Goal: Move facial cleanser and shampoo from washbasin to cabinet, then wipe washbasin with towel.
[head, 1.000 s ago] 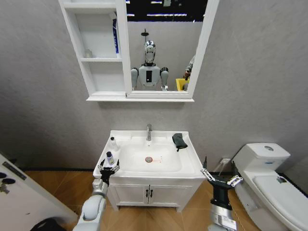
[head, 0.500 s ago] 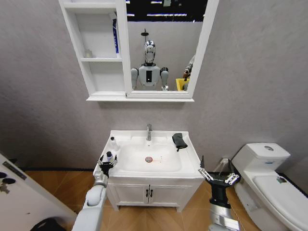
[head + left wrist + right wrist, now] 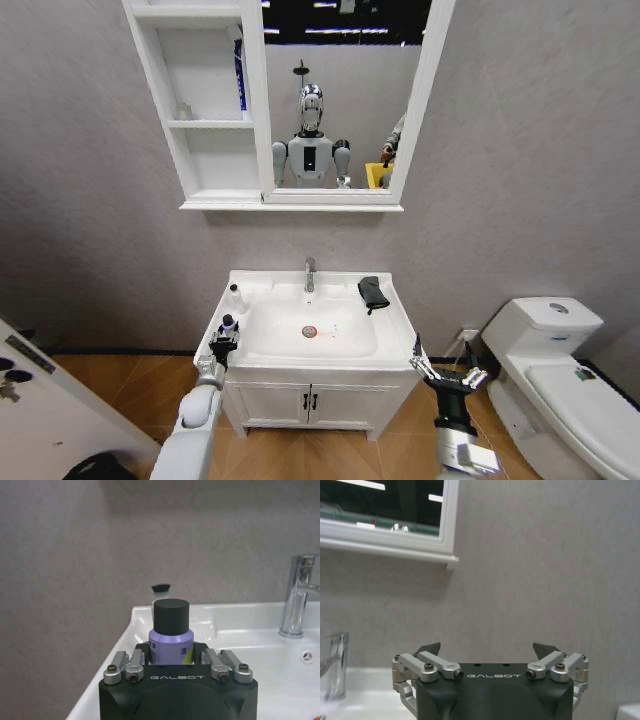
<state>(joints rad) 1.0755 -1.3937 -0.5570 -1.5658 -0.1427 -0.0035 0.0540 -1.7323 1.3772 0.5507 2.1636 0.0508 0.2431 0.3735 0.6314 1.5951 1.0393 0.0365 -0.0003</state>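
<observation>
Washbasin (image 3: 262, 352) seen from the head view below the cabinet (image 3: 200, 100); dark towel (image 3: 373, 292) lying on its back right ledge. Left gripper (image 3: 222, 347) at the front left rim, fingers closed around a small purple bottle (image 3: 227, 325) with a black cap. White bottle (image 3: 235, 296) standing farther back on the left ledge. Right gripper (image 3: 443, 375) hanging off the front right corner, fingers spread wide, holding nothing.

From the left wrist: purple bottle (image 3: 171, 632) upright between the fingers, white bottle (image 3: 159, 594) behind, chrome faucet (image 3: 298, 595) beyond.

From the right wrist: right gripper (image 3: 489, 648) fingers wide apart, faucet (image 3: 335, 665) at the edge.
</observation>
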